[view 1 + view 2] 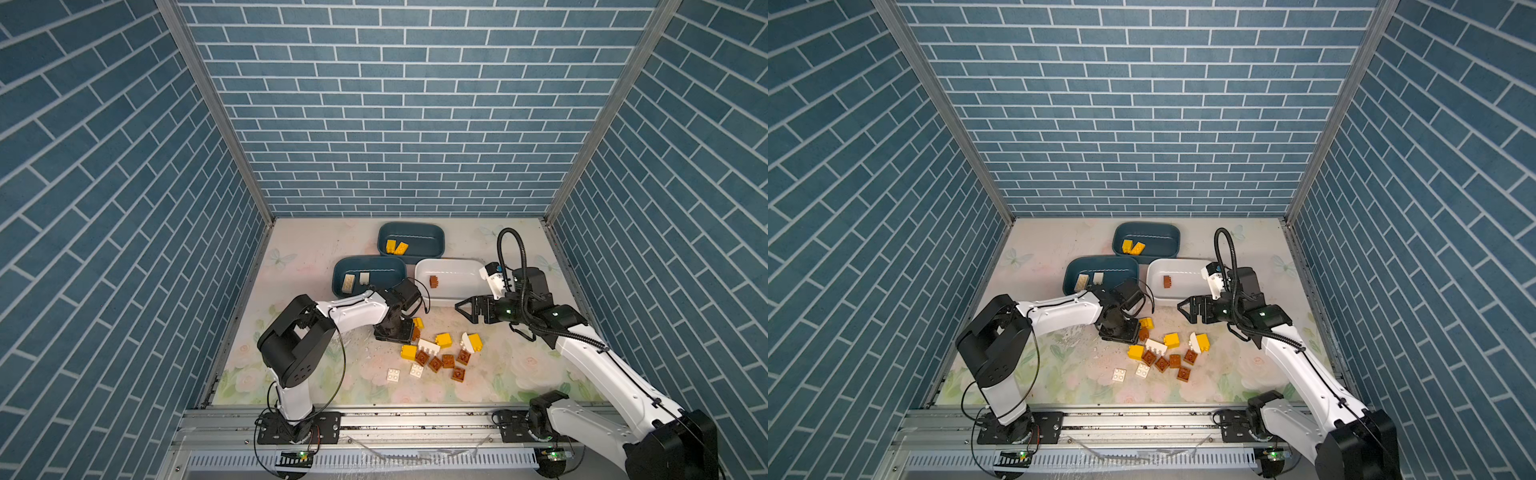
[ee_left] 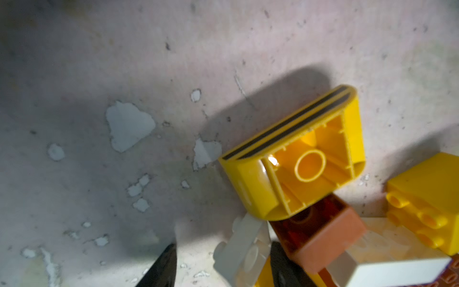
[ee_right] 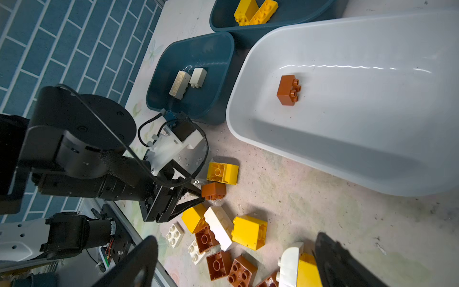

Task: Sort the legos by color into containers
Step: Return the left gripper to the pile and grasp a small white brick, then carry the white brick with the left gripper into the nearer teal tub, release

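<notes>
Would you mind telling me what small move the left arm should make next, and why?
Probably close the left end effector gently: its jaws stand apart, a pale blurred piece lies between them, and the brown brick sits just outside them.

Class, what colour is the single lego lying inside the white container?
Brown. The lego in the white container shows best in the right wrist view.

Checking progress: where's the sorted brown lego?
In both top views the brown lego lies alone inside the white tub, right of the nearer teal tub.
</notes>
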Robot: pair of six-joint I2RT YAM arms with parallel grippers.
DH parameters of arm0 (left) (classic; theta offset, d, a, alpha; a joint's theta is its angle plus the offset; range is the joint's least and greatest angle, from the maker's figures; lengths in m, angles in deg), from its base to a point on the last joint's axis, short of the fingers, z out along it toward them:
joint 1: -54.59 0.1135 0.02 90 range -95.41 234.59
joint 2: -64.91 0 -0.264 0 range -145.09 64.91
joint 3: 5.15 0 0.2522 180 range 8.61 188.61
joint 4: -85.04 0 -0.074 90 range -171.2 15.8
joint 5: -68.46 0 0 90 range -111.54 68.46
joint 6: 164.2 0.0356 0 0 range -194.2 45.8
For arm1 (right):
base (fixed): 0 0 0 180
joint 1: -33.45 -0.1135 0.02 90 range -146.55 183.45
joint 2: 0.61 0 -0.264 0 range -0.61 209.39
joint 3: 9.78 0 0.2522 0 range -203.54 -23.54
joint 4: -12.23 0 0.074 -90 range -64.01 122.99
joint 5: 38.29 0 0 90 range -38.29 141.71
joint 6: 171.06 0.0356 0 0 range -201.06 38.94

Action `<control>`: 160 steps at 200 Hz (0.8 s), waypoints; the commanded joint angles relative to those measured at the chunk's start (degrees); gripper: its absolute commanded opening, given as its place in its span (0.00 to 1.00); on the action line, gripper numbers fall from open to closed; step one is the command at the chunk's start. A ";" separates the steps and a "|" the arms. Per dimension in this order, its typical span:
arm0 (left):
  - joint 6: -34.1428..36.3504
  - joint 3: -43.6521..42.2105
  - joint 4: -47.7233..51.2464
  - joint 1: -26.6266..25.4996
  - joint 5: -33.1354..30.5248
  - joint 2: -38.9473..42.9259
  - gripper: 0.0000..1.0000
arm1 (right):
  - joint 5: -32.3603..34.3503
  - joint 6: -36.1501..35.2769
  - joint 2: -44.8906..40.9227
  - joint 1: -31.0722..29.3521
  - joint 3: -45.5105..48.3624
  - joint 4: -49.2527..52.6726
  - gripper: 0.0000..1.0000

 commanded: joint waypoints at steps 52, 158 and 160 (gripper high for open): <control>-0.36 2.47 1.03 -0.91 -1.39 -1.48 0.65 | 0.34 -1.04 1.01 -0.22 -1.27 2.06 0.98; 1.66 1.34 4.29 -0.87 -7.61 -2.66 0.51 | -0.18 -1.80 1.03 -0.22 -1.63 2.94 0.98; 1.69 1.29 4.26 -0.90 -7.67 -2.66 0.51 | -0.19 -1.83 1.02 -0.22 -1.60 2.94 0.98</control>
